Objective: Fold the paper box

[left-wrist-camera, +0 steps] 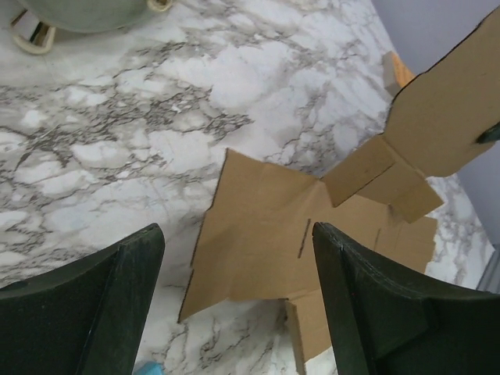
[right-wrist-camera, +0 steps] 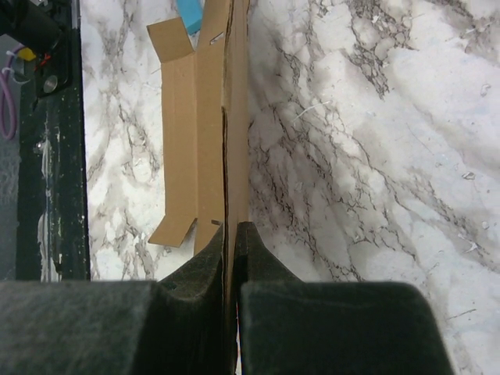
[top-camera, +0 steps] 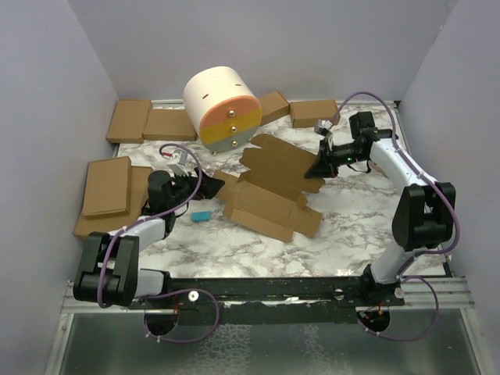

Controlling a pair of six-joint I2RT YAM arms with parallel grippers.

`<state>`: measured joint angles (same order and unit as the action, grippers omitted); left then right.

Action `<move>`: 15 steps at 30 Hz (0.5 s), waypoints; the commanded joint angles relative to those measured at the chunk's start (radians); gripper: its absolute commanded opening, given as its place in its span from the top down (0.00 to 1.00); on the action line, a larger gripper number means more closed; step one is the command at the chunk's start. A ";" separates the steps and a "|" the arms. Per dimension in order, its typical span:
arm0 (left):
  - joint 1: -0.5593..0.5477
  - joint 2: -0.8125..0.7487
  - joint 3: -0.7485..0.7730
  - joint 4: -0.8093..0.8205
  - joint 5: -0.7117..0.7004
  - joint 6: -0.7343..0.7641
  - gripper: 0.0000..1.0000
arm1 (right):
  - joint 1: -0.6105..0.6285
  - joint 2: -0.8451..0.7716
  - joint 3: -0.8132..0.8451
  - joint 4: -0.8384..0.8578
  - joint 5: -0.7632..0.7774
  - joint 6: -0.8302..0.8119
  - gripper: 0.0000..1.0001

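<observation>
The paper box (top-camera: 269, 195) is a wide brown die-cut sheet with flaps and slots, lying partly lifted in the middle of the marble table (top-camera: 351, 219). My right gripper (top-camera: 315, 169) is shut on the sheet's far right flap and holds that side up. In the right wrist view the cardboard (right-wrist-camera: 195, 117) runs edge-on between the closed fingertips of the gripper (right-wrist-camera: 233, 228). My left gripper (top-camera: 199, 186) stands open just left of the sheet. In its wrist view the sheet's near flap (left-wrist-camera: 258, 234) lies ahead between the spread fingers (left-wrist-camera: 375, 297), untouched.
A white drum with an orange and yellow face (top-camera: 221, 105) lies at the back. Several flat brown boxes (top-camera: 144, 121) sit along the back wall, and more are stacked at the left (top-camera: 108, 187). A small blue block (top-camera: 201, 215) rests by the left gripper.
</observation>
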<state>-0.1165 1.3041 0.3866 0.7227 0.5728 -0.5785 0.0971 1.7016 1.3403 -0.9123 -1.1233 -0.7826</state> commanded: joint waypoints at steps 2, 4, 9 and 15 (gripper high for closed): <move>-0.007 -0.037 0.033 -0.162 -0.121 0.121 0.21 | 0.003 0.001 0.071 -0.057 0.006 -0.062 0.99; -0.008 -0.046 0.033 -0.159 -0.116 0.132 0.21 | 0.003 0.006 0.092 -0.085 0.004 -0.088 0.99; -0.008 0.025 0.021 0.009 0.049 0.069 0.32 | 0.003 0.017 0.128 -0.142 0.009 -0.148 0.99; -0.028 0.079 0.024 0.125 0.144 0.011 0.56 | 0.003 0.043 0.169 -0.206 0.031 -0.200 0.99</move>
<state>-0.1291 1.3685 0.3965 0.7380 0.6182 -0.5404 0.0971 1.7176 1.4662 -1.0508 -1.1118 -0.9169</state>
